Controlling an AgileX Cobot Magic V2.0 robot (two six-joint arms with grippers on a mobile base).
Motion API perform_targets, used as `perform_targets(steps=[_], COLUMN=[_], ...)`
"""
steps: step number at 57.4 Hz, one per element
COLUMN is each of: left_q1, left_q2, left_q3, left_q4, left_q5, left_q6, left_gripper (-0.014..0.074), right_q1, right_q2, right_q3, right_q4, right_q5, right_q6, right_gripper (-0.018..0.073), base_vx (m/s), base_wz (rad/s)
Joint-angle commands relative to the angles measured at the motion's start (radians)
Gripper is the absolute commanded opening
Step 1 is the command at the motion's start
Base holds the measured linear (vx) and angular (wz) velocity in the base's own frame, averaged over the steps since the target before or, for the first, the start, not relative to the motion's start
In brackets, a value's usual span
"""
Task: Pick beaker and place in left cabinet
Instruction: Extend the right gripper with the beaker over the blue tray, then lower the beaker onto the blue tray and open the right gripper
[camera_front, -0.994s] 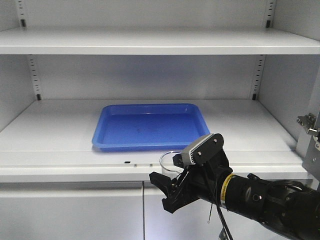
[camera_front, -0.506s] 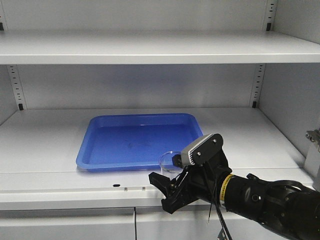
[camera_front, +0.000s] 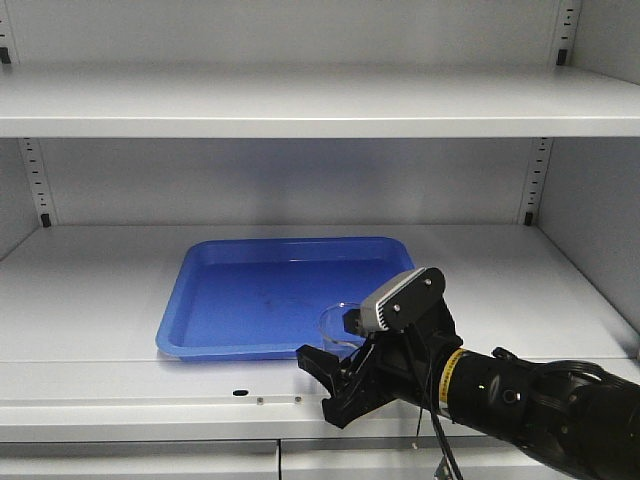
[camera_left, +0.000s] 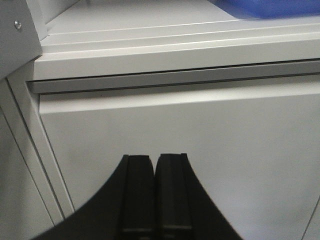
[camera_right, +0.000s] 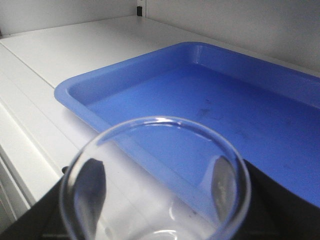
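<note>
1. Front view: the left cabinet's (camera_front: 100, 290) grey shelf carries a blue tray (camera_front: 270, 295). The right jaws hold the beaker (camera_front: 333, 322) upright near the tray's front rim.
2. Left wrist: the left jaws are pressed together and empty.
3. Right wrist: the jaws clamp the beaker's walls below the rim. It looks like light, slick, breakable glass, so a gentle mid-wall grip seems best.

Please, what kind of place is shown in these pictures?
Probably a laboratory storage area: a grey metal cabinet with slotted, adjustable shelves, a blue tray on one shelf, and a clear glass beaker held in the robot's right hand.
</note>
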Motion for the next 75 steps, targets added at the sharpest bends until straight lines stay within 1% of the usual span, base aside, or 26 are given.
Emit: perform_targets(steps=[1,10,16,20,22,26,31,35,44,50,56,69,75], left_q1=[-0.007,-0.007,-0.007,-0.007,-0.007,-0.007,-0.007,-0.007,-0.007,-0.007,-0.007,-0.007,-0.007], left_q2=[-0.017,-0.017,-0.017,-0.017,-0.017,-0.017,-0.017,-0.017,-0.017,-0.017,-0.017,-0.017,-0.017], left_q3=[-0.009,-0.009,-0.009,-0.009,-0.009,-0.009,-0.009,-0.009,-0.009,-0.009,-0.009,-0.009,-0.009], left_q4=[-0.002,-0.002,-0.002,-0.002,-0.002,-0.002,-0.002,-0.002,-0.002,-0.002,-0.002,-0.002,-0.002], left_q5=[-0.083,-0.083,-0.083,-0.083,-0.083,-0.083,-0.083,-0.083,-0.083,-0.083,-0.083,-0.083,-0.083], left_q6=[-0.003,-0.003,-0.003,-0.003,-0.003,-0.003,-0.003,-0.003,-0.003,-0.003,-0.003,-0.003,-0.003], left_gripper=[0.0004,0.0004,0.0004,0.0004,0.0004,0.0004,0.0004,0.0004,0.0004,0.0004,0.0004,0.0004,0.0004], right_q1=[-0.004,-0.004,-0.004,-0.004,-0.004,-0.004,-0.004,-0.004,-0.004,0.002,0.004,0.013,0.013], right_q2=[-0.046,-0.046,-0.046,-0.046,-0.046,-0.033,0.013,0.066,0.217,0.308,0.364,0.413,0.415], right_q3=[-0.027,-0.027,-0.031,-0.061,-0.078,-0.139,-0.233,-0.316,-0.53,-0.629,-0.669,-0.669,-0.669], right_q4=[0.031,0.035,0.044,0.1,0.141,0.22,0.265,0.265,0.268,0.267,0.266,0.267,0.267], right_q5=[-0.062,-0.075,-0.113,-0.103,-0.086,-0.02,0.076,0.125,0.162,0.2,0.202,0.204,0.246], right_q6=[-0.002,-0.006,-0.022,-0.068,-0.073,-0.073,-0.073,-0.073,-0.063,-0.041,-0.041,-0.042,-0.042], right_gripper=[0.0228,0.0228,0.0228,0.0228,0.0228,0.0228,0.0228,0.0228,0.0228,0.023,0.023,0.0242,0.0266], base_vx=[0.0,0.0,0.0,0.0,0.0,0.0,0.0,0.0,0.0,0.0,0.0,0.0,0.0], base_wz=[0.0,0.0,0.0,0.0,0.0,0.0,0.0,0.0,0.0,0.0,0.0,0.0,0.0])
